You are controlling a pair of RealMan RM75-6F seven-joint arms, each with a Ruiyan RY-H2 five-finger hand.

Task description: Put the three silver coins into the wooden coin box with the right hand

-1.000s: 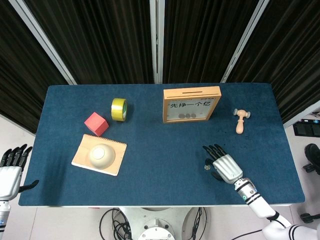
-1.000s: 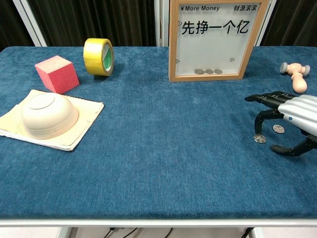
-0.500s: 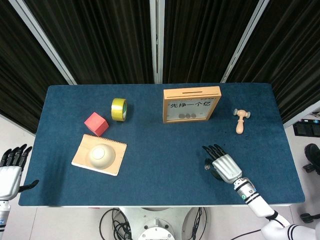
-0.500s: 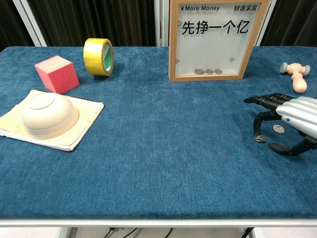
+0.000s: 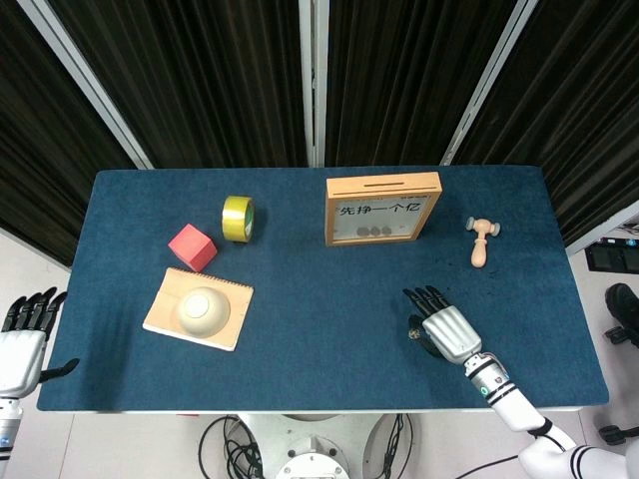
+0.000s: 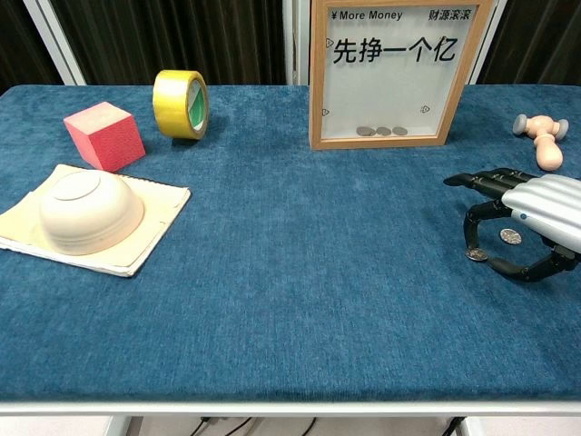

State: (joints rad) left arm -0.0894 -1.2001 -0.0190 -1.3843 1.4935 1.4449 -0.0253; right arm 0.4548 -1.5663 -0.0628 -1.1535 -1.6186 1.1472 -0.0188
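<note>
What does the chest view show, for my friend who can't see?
A robot hand hovers over two silver coins on a blue table, one fingertip touching the nearer coin. Behind stands a wooden coin box.

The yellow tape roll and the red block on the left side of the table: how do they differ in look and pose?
The yellow tape roll is a ring standing on its edge, its open core facing sideways; the red block is a solid cube resting flat on one face. The roll sits farther back and nearer the wooden coin box than the block. Both rest untouched on the blue table, away from both hands.
</note>
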